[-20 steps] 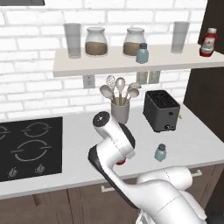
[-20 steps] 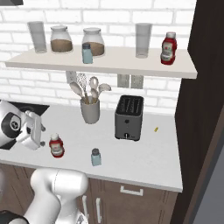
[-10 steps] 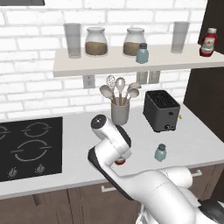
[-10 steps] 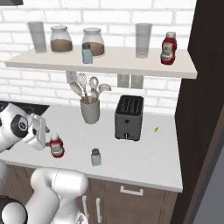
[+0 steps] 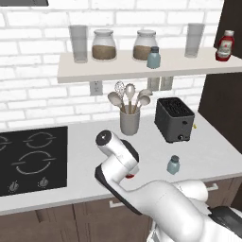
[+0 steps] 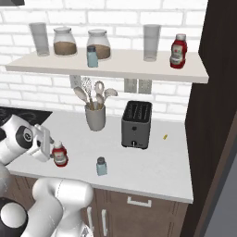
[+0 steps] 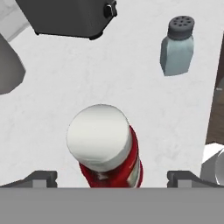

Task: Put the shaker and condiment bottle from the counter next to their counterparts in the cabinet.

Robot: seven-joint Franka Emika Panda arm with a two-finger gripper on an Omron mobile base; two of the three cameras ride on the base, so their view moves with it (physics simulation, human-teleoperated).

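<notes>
1. Near the counter's (image 6: pixel 152 166) front edge stood the condiment bottle (image 6: pixel 59 154), upright, directly in front of my gripper (image 7: pixel 112 177).
2. Its fingers (image 7: pixel 41 178) were spread wide, one on each side of the bottle, touching nothing.
3. Just beside it toward the toaster (image 6: pixel 137 124) stood the shaker (image 6: pixel 101 166).
4. Their counterparts, shaker (image 6: pixel 92 56) and bottle (image 6: pixel 178 51), sat on the cabinet (image 6: pixel 115 67) shelf.

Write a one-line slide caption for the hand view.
Open gripper poised beside the upright red condiment bottle on the white counter, shaker standing nearby.
</notes>
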